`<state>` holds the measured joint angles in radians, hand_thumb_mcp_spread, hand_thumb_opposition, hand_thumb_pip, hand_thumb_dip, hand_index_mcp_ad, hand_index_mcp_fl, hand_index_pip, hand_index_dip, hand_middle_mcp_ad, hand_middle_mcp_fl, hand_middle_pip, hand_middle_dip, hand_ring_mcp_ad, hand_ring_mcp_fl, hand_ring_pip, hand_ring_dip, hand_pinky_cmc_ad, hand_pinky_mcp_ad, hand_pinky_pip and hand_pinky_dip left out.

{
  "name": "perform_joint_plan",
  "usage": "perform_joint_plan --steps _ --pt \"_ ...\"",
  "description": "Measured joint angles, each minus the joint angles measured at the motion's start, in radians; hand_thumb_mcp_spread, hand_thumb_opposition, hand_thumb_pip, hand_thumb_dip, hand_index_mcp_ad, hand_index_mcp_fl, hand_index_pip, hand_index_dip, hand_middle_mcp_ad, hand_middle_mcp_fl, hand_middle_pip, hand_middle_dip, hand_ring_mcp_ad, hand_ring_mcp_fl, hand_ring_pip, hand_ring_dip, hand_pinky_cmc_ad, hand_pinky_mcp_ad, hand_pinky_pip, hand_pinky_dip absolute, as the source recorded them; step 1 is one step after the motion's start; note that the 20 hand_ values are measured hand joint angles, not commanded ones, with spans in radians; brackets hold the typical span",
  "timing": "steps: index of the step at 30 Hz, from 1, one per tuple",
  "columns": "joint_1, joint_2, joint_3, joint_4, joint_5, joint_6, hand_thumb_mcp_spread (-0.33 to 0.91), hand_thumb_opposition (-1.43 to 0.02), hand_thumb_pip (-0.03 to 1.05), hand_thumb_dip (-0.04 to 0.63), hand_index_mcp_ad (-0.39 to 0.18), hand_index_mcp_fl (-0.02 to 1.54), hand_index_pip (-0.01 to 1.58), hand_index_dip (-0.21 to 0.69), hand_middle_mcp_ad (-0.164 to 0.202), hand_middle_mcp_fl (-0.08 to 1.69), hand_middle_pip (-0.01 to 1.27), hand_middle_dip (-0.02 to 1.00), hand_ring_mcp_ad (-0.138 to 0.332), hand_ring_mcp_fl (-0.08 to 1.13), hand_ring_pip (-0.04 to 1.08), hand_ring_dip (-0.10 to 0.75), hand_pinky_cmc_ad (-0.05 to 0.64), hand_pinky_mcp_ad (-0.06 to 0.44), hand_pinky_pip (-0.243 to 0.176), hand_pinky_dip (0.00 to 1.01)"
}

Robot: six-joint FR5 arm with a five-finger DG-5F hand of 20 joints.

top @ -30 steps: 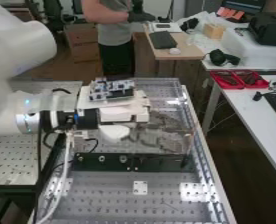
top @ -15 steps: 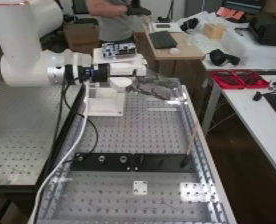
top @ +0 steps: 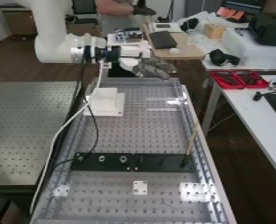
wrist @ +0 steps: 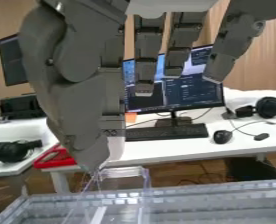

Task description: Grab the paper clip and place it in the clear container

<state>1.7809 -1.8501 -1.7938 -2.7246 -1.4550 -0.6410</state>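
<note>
The smooth, rounded white robot arm (top: 52,30) is ending in black bands (top: 95,54) before the segmented, dark grey hand (top: 152,67). A boxy white housing (top: 132,51) is adjoining the hand, with a small circuit board (top: 129,35) above. Small round screws (wrist: 49,62) are dotting the hand. White (top: 69,122) and thin black (top: 96,130) cables are hanging below hand level.

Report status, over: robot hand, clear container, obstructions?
Robot hand raised at bench's far end. Clear container near it. White block on bench, seemingly not in the way.

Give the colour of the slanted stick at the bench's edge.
Light tan; the stick shows best in the high view.
</note>
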Motion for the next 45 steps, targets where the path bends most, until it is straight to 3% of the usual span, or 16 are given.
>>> perform_joint_plan --steps 7,13,24,35,38,42,45 --pt "0.132 -0.098 0.087 -0.005 0.187 0.018 0.54 -0.98 0.50 0.237 -0.173 0.95 0.97 0.134 0.005 0.38 0.12 0.22 0.052 0.16 0.11 0.131 0.361 0.274 0.084 0.20" --pt "0.178 -0.190 0.159 -0.002 0.278 0.031 0.54 -0.98 0.50 0.237 -0.168 0.95 0.96 0.145 0.012 0.38 0.12 0.22 0.054 0.16 0.11 0.133 0.361 0.276 0.080 0.20" --pt "0.176 -0.260 0.166 0.033 0.367 0.049 0.54 -0.98 0.50 0.237 -0.164 0.96 0.95 0.145 0.012 0.38 0.12 0.22 0.056 0.16 0.11 0.133 0.365 0.278 0.084 0.20" --pt "0.157 -0.304 0.170 0.017 0.360 0.065 0.54 -0.98 0.50 0.237 -0.162 0.95 0.95 0.145 0.014 0.38 0.12 0.23 0.051 0.16 0.11 0.143 0.365 0.278 0.084 0.21" --pt "0.149 -0.306 0.184 -0.018 0.345 0.071 0.51 -0.98 0.50 0.237 -0.166 0.91 0.99 0.143 0.019 0.36 0.12 0.23 0.061 0.16 0.11 0.152 0.365 0.274 0.084 0.23" --pt "0.136 -0.280 0.185 -0.025 0.321 0.067 0.49 -0.91 0.54 0.276 -0.164 0.50 0.97 0.119 0.023 0.26 0.11 0.23 0.068 0.12 0.11 0.152 0.361 0.278 0.066 0.29" --pt "0.125 -0.257 0.173 -0.016 0.309 0.052 0.44 -0.86 0.57 0.279 -0.168 0.44 0.96 0.093 0.028 0.23 0.11 0.23 0.066 0.08 0.11 0.152 0.365 0.276 0.033 0.35"
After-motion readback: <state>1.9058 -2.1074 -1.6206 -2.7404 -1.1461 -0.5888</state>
